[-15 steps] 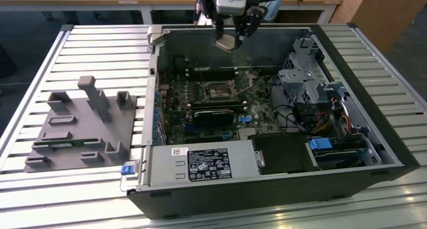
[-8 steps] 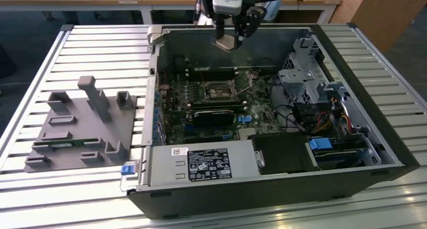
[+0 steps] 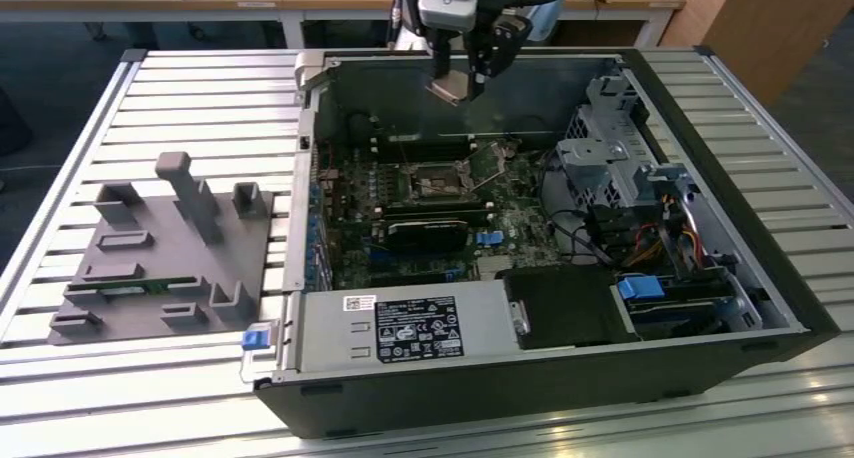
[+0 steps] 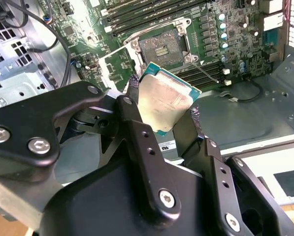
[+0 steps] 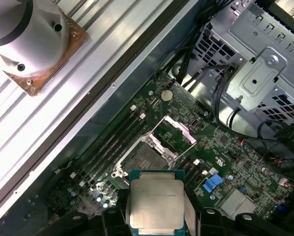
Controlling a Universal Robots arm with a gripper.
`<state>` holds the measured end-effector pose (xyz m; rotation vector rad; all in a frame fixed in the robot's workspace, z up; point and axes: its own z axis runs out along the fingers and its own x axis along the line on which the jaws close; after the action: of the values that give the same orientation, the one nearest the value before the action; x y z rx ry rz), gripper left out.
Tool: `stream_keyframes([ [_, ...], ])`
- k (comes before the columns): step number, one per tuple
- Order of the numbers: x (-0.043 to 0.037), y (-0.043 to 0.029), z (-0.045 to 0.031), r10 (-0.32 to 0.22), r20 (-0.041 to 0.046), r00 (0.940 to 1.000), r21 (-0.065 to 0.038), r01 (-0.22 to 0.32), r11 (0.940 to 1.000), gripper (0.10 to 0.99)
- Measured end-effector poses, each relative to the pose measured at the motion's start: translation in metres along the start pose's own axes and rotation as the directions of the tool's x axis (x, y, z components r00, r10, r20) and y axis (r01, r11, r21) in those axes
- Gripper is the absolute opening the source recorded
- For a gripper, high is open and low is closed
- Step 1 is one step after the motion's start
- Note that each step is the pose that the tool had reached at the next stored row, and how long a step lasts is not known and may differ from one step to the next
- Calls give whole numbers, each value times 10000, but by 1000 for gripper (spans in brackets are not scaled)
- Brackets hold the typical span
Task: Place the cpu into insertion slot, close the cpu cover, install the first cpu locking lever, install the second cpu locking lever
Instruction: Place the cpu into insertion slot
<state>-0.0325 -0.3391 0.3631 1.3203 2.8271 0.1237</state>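
The cpu (image 4: 166, 105) is gripped by 2 opposite edges between the fingers of the tool (image 4: 163, 97), which is closed on it. It is held in the air above the open computer case (image 3: 534, 378), apart from the socket (image 5: 144, 160). The chip is slightly oblong, its long axis running up and down in the first wrist view. Its silver metal top is turned toward both wrist cameras, and it is seen tilted in the exterior view. The socket is uncovered, with the cpu cover (image 5: 182, 127) raised beside it. The case lies on the slatted worktop (image 3: 200, 88).
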Motion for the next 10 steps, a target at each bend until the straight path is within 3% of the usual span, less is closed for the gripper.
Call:
stream_keyframes([
  [10, 0, -1, 15, 359, 131, 9993, 76, -360, 9993, 525],
])
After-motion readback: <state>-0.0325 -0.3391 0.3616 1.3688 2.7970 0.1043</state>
